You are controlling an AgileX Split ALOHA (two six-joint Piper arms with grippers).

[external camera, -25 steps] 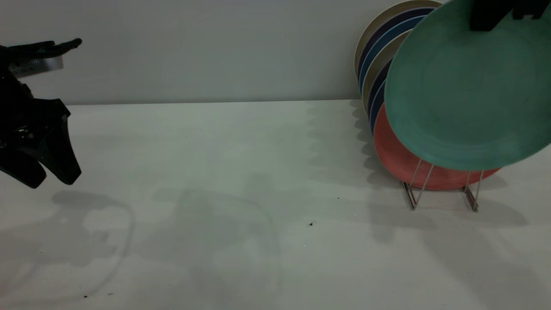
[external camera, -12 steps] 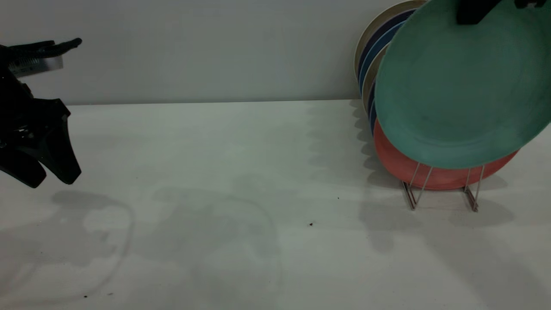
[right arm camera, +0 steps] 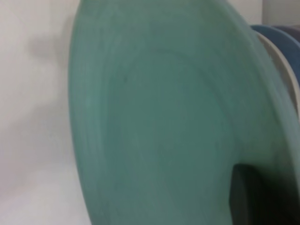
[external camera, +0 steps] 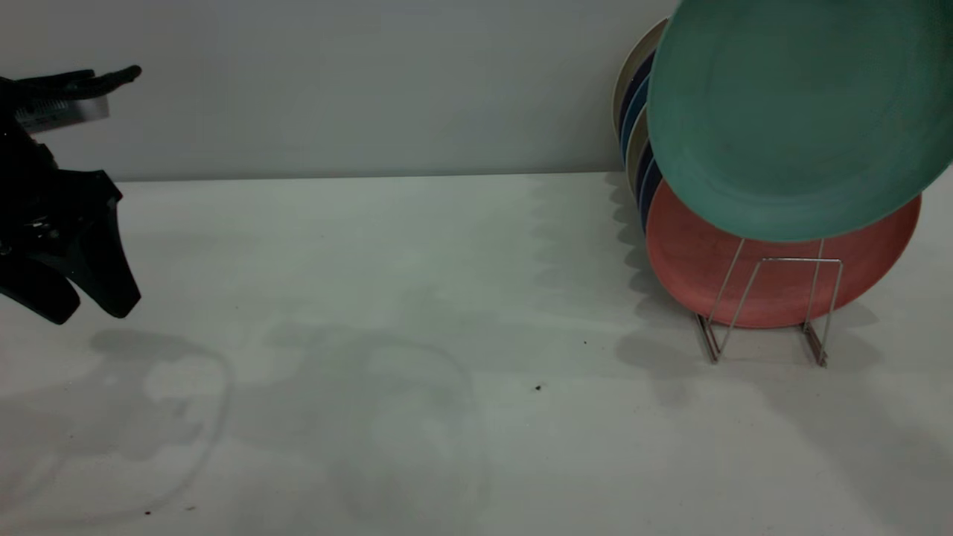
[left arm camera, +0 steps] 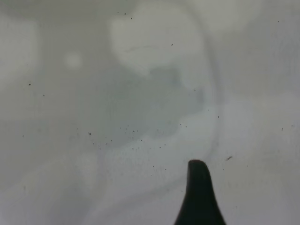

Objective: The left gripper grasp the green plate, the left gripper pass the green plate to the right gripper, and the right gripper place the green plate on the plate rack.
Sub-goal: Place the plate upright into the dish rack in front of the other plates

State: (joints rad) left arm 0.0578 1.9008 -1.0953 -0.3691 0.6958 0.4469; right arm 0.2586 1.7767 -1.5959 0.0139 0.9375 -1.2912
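One green plate [external camera: 789, 119] hangs tilted in the air above the plate rack [external camera: 770, 309], in front of the pink plate [external camera: 774, 279] standing there — clamped at its rim by the right gripper [right arm camera: 262, 197]; left gripper [external camera: 71, 286] sits far left over the table [external camera: 417, 298], fingers parted — no writing legible.

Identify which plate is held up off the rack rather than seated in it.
The green plate, carried in the air above the plate rack. The salmon-pink plate and the others behind it stand in the rack's loops.
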